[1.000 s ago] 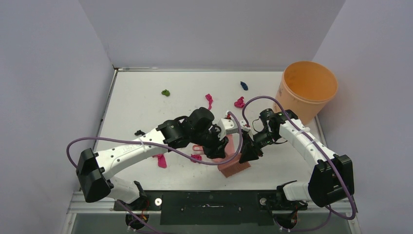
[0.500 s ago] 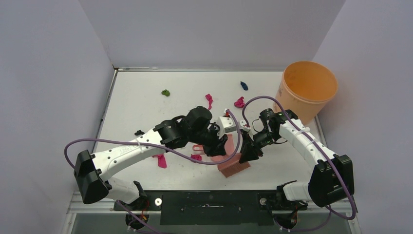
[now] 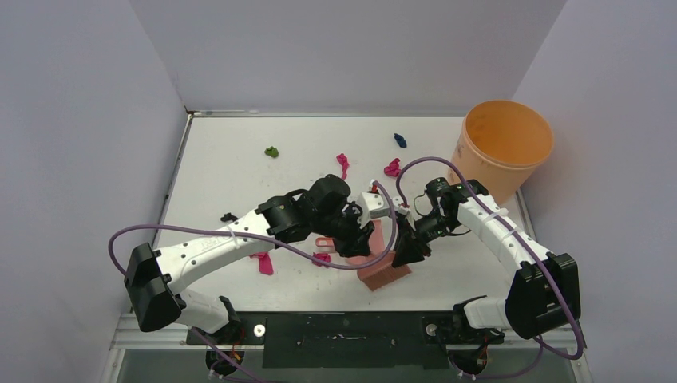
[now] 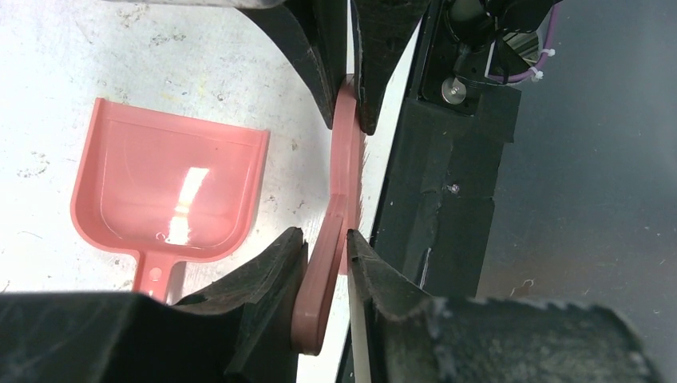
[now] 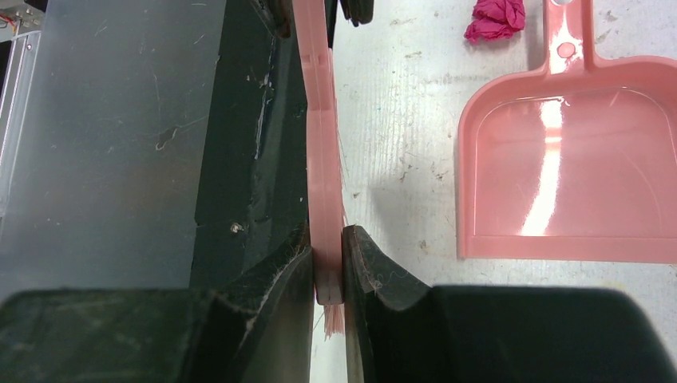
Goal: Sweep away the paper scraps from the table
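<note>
My left fingers [image 4: 303, 249] pinch the flat, smooth plastic handle of the pink hand brush [image 4: 345, 159]. My right fingers [image 5: 302, 259] are clamped on its thin back at the other end, where fine bristles fray out just beside them. A glossy, shovel-shaped dustpan [image 5: 559, 175] lies flat on the scuffed white bench [image 5: 399, 120] beside both pairs. Crumpled paper scraps [image 3: 342, 163] lie scattered beyond my fingers. One magenta wad [image 5: 495, 20] sits ahead of my right fingers, next to the dustpan's handle.
</note>
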